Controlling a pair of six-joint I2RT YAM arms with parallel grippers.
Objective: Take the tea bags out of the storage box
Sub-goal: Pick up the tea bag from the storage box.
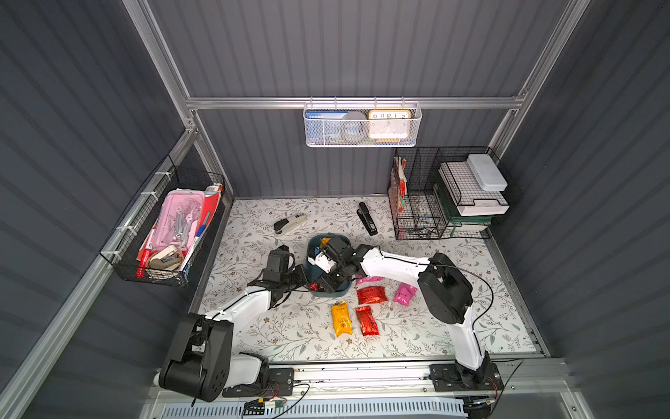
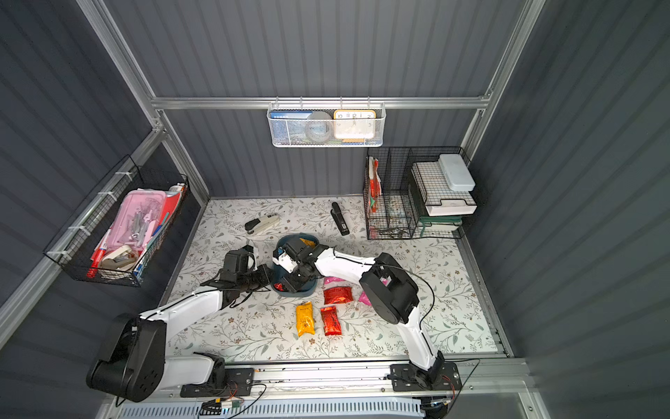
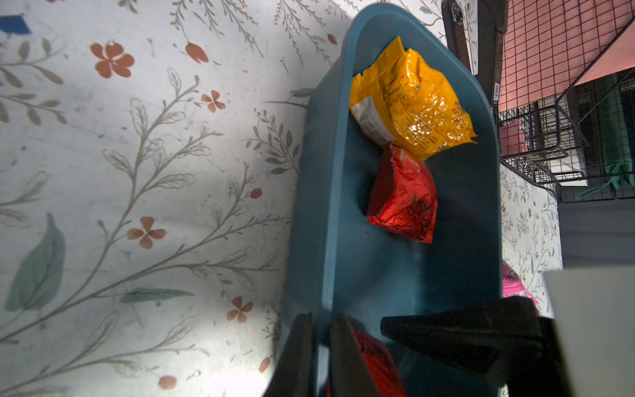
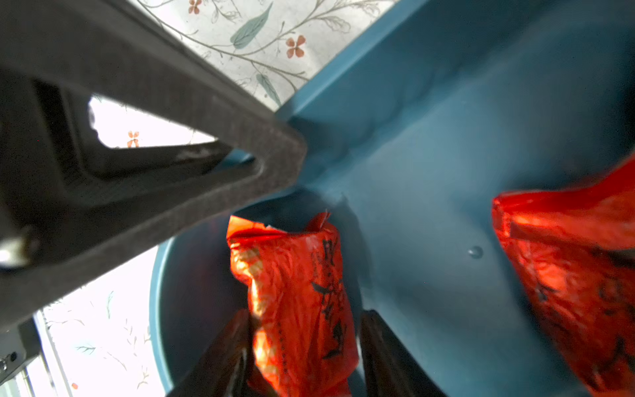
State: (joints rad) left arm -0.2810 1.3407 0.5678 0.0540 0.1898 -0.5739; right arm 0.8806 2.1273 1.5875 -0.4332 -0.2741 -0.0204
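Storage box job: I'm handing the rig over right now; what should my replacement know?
Left gripper: shut on the storage box wall.
Right gripper: jaws straddle a red tea bag in the box; grip unclear.
Done: five out on the table: yellow sachet, red sachets, pink sachets.
Left: three in the box: the straddled red one, second red bag, yellow bag.

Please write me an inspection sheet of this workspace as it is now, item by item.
Surface: flowered mat, flat.
Job's things: blue box mid-table; tea bags: three inside, five out on the mat.
Clutter: white stapler, black stapler, beyond the box.
Grippers: left gripper shut on the box wall; right gripper astride a red tea bag, grip unclear.
Cables: black cable loops off the right arm.
Surroundings: side basket of stationery, hanging white basket, black wire rack.
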